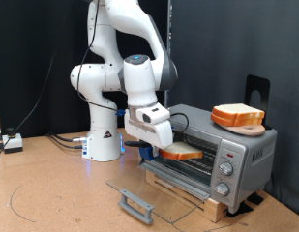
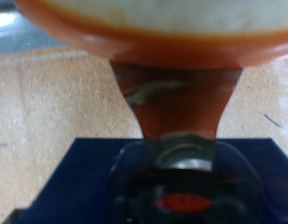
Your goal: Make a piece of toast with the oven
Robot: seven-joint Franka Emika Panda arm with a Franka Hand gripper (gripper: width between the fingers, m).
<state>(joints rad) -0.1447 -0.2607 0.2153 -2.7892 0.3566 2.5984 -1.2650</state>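
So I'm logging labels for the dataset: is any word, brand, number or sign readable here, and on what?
None can be read.
Oven: marks around the knobs, too small to read.
Robot base: a small dark mark, illegible.
Piece of toast in the gripper: no text.
Wrist view: blurred, no lettering.

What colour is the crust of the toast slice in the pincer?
Orange-brown crust on the toast slice, clearest in the wrist view.
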